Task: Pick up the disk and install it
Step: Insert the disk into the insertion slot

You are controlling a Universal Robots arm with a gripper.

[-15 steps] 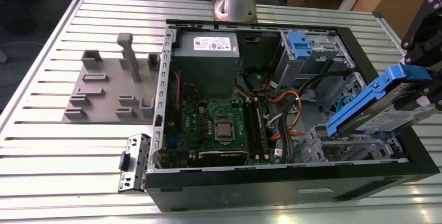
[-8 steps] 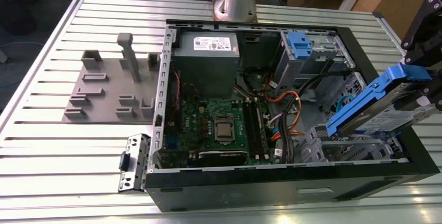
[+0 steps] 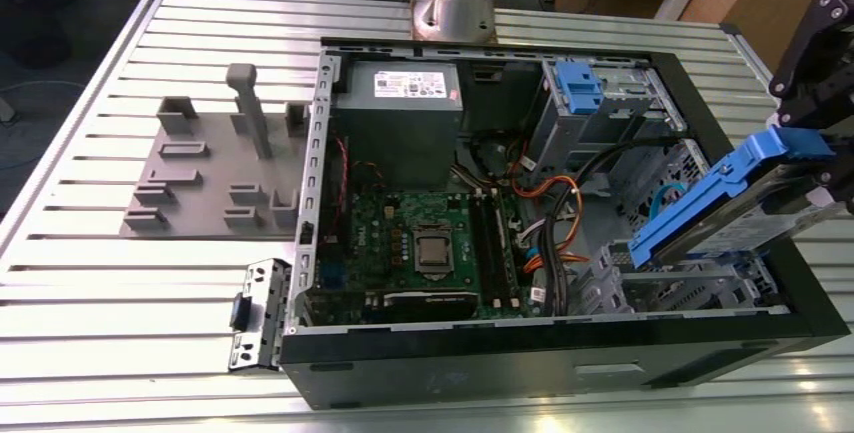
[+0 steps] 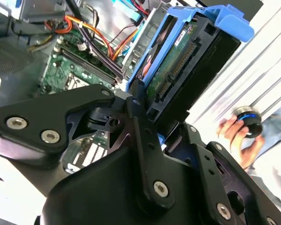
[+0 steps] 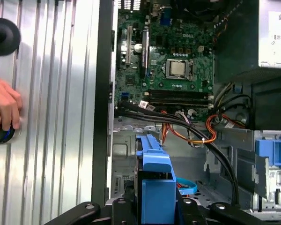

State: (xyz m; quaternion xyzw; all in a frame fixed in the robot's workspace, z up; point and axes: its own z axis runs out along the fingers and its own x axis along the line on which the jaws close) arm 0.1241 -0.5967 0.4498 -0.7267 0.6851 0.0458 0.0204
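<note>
Your tool (image 4: 165, 123) is clamped on the disk (image 3: 727, 203), its black fingers pressed against the blue plastic bracket. The disk hangs tilted over the metal drive bay (image 3: 681, 288), just inside the black rim of the case (image 3: 534, 355) at the exterior view's right. Cables (image 3: 561, 243) crowd the room beside the bay. A hand (image 5: 2, 108) rests on the ribbed table (image 3: 134, 303).

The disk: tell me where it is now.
At the exterior view's right, the disk hangs tilted in the gripper, above the drive cage in the computer case.
</note>
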